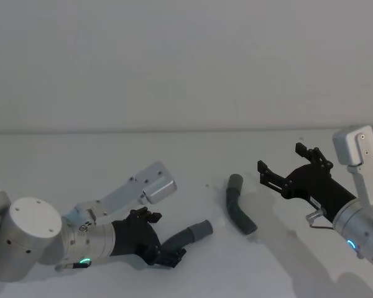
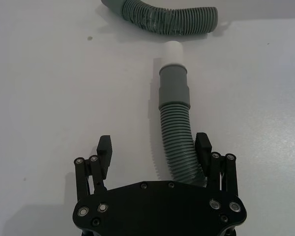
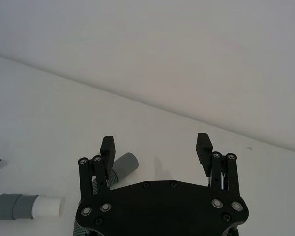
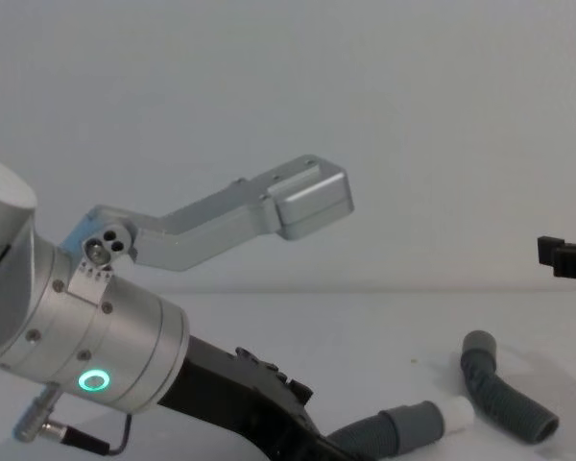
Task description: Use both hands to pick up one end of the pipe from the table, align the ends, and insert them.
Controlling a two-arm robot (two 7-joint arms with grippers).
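Observation:
The pipe lies on the white table (image 1: 174, 155) as two dark grey corrugated stretches. The nearer stretch (image 2: 179, 132) ends in a grey cuff (image 2: 174, 88) with a white tip (image 2: 173, 51). It runs between the spread fingers of my left gripper (image 2: 154, 147), close against one finger, low at the table's front left (image 1: 161, 237). The farther stretch (image 1: 237, 208) is bent and ends in a plain hollow cuff (image 3: 125, 164). My right gripper (image 1: 283, 158) hovers open just right of that cuff, holding nothing.
The table's far edge (image 1: 186, 130) meets a plain grey wall. My left arm's silver wrist with its green ring (image 4: 96, 381) sits large at the front left. Bare table lies around the two stretches.

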